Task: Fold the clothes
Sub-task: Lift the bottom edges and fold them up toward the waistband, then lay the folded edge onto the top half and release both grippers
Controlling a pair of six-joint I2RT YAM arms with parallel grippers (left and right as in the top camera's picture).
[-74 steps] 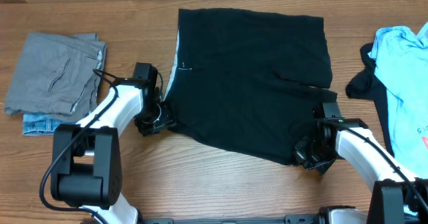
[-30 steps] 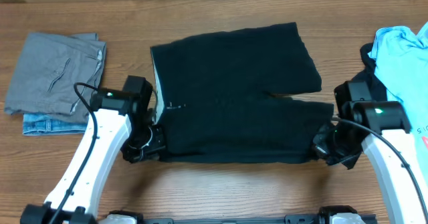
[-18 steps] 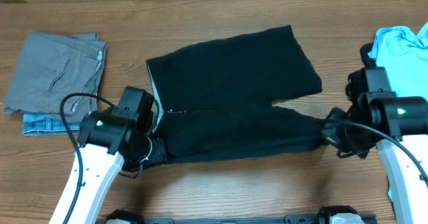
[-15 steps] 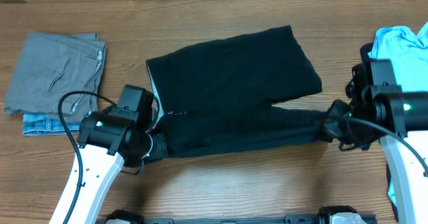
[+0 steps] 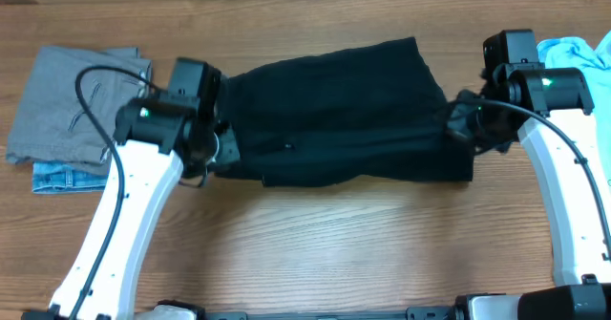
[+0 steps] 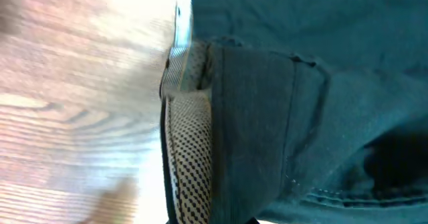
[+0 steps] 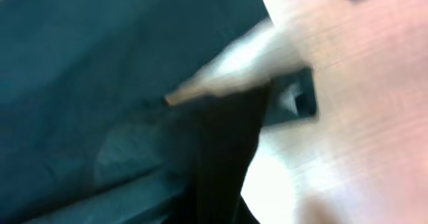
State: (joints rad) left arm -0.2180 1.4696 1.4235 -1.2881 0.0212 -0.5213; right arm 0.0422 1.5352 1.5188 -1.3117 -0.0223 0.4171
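1. Our left gripper (image 5: 218, 150) and right gripper (image 5: 465, 119) are both clamped on the black garment (image 5: 334, 100), at its nine and three o'clock ends, mid-way across the table (image 5: 315, 253).
2. We should carry both ends toward twelve o'clock evenly, with the cloth taut, so the edges meet squarely.

The blue T-shirt (image 5: 584, 53) runs off the frame.
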